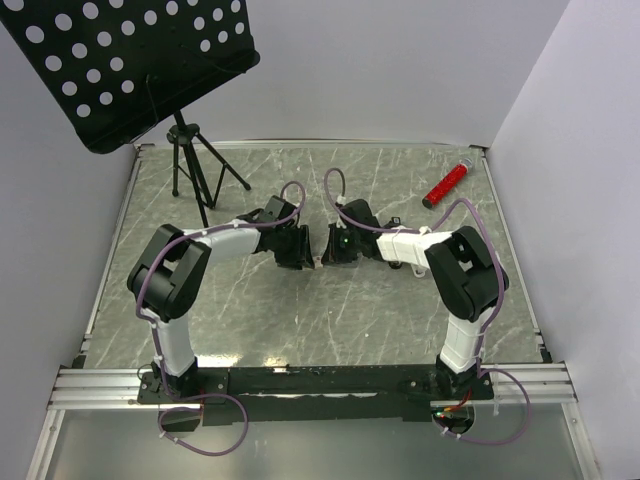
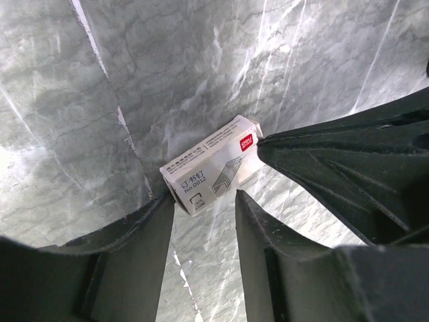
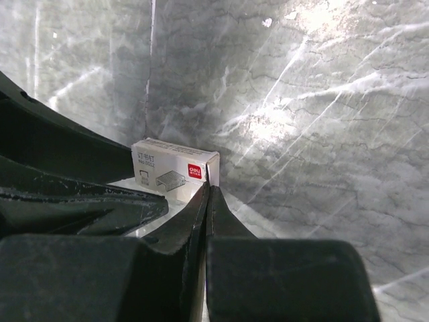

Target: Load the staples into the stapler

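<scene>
The staples are a small cream box with a red logo [image 2: 208,164], lying slanted at the tips of my left gripper [image 2: 201,196]. One finger touches its short end and the other its long lower edge, so the box is pinched. My right gripper [image 3: 208,186] is shut, and its tips press against the far end of the box [image 3: 171,171] by the red logo. I cannot tell whether a flap is caught between them. In the top view both grippers [image 1: 305,255] [image 1: 328,255] meet nose to nose mid-table around the box [image 1: 318,262]. The stapler is mostly hidden under my right forearm.
A red cylinder [image 1: 446,185] lies at the back right of the marble table [image 1: 300,330]. A black perforated music stand [image 1: 140,70] on a tripod [image 1: 195,175] stands at the back left. White walls close in the back and the right side.
</scene>
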Controlling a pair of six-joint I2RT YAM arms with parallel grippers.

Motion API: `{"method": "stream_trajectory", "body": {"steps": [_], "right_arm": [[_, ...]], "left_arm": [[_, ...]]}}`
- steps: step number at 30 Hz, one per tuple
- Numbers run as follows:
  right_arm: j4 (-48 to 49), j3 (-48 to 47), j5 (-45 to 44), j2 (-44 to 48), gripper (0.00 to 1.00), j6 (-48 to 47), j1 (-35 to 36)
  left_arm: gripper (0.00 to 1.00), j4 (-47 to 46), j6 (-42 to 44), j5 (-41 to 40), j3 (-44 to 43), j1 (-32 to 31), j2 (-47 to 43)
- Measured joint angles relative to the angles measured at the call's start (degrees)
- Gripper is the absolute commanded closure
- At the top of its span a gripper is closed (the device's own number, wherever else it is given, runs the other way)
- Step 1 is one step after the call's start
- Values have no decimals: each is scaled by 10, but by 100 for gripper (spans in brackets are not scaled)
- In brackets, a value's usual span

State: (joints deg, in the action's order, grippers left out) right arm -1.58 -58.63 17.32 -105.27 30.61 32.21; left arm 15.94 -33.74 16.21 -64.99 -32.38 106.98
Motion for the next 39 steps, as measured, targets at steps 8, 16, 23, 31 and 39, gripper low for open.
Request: {"method": "stream_trajectory", "body": {"steps": [8, 16, 23, 31, 39], "right_arm": [[-70, -28, -23, 3, 100, -40, 10], [-136, -27, -15, 30, 100, -95, 17], [-152, 33, 13, 87, 100, -138, 20], [-153, 77, -12, 124, 59, -97, 21], [-137, 33, -63, 120, 55, -34, 21]], "left_arm": [[37, -22, 2, -16, 65, -1, -57], [19, -48, 31, -68, 173, -26, -162], [17, -122, 77, -124, 227, -123, -218], [18, -168, 66, -182, 252, -125, -249], [18, -176, 33, -228, 256, -108, -302]]}}
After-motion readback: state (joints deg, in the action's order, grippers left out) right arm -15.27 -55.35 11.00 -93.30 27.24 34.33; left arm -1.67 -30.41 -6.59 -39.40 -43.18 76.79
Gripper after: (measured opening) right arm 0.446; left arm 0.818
